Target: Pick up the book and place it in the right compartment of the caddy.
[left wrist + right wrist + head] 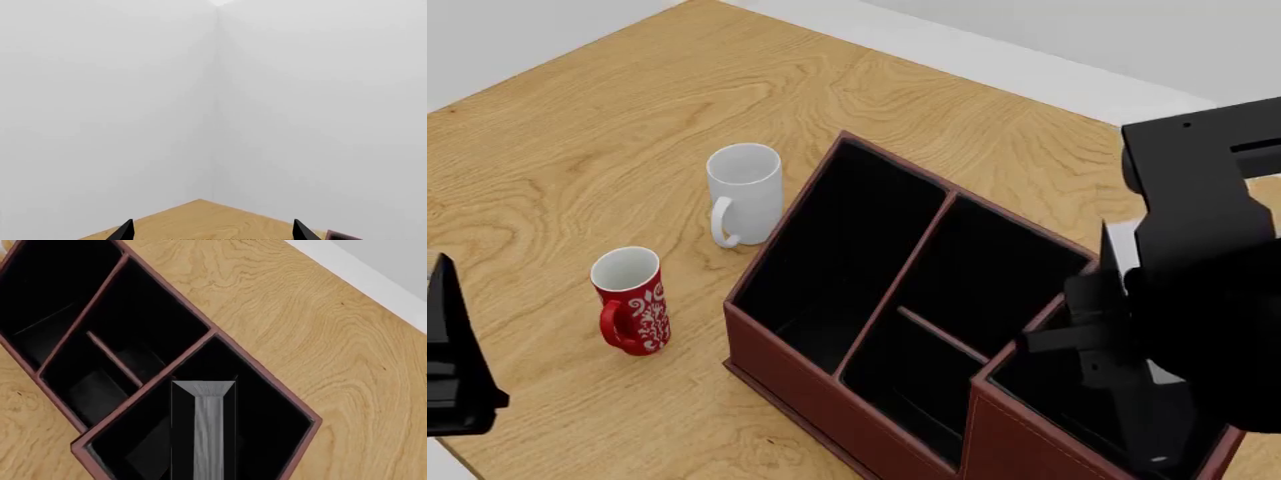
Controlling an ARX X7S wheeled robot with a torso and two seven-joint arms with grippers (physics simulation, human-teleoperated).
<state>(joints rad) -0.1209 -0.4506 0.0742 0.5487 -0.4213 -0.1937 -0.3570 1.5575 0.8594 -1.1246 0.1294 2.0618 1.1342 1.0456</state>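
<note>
The book [208, 430], black-covered with white page edges, is held upright over the right compartment [267, 376] of the reddish-brown caddy [40, 377]. My right gripper [203, 475] is shut on it from above, its dark fingers blending with the covers. In the head view my right arm [1201, 280] hangs over that compartment [1014, 425] of the caddy [781, 350], with a white sliver of the book [1117, 250] beside it. My left gripper [213, 232] is open and holds nothing, out at the table's left side [454, 350].
A white mug [745, 190] and a red patterned mug [630, 298] stand on the wooden table [587, 120] left of the caddy. The caddy's long section and its divided middle sections hold nothing. A white wall runs beyond the table's far edge.
</note>
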